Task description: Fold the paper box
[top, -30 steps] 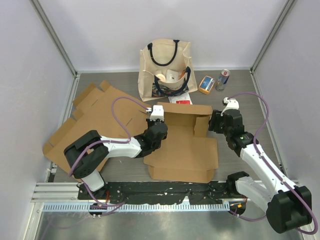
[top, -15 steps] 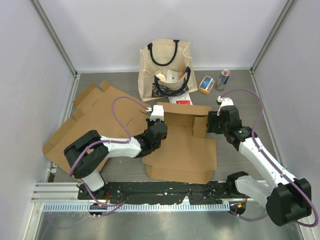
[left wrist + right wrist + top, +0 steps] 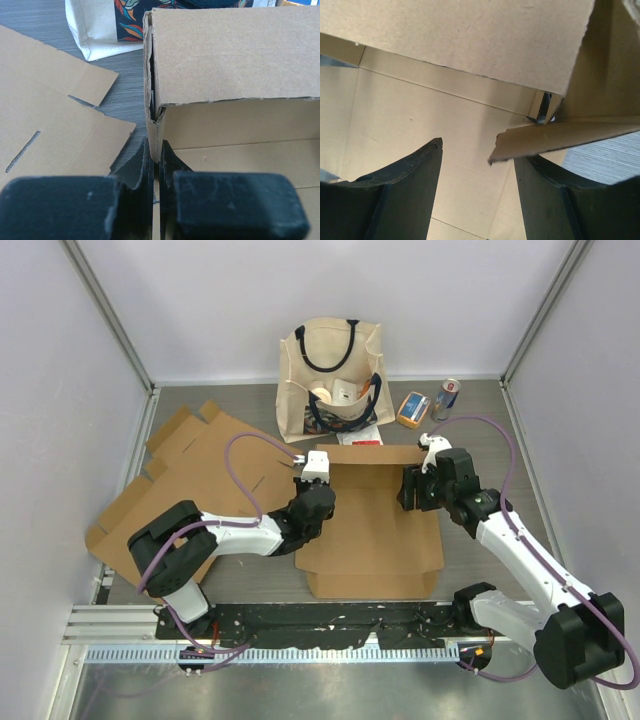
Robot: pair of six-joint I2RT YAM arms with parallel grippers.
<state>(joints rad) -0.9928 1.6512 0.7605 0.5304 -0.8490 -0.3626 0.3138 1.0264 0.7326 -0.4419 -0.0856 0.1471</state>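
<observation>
On the table, half-folded brown paper box

The paper box was plain kraft brown, unprinted, its creases showing paler tan in the wrist views, and the flat cardboard sheet beside it had the same brown. The table was grey with a fine wood-grain streak. The tote bag was cream with dark navy handles and a dark panel printed with orange, red and teal leaves. The can was silver with blue and red; the small packet was orange-yellow with a blue patch; a card was red and white. Both arms were white with black joints and purple cables, and the left gripper and right gripper were matt black.
</observation>
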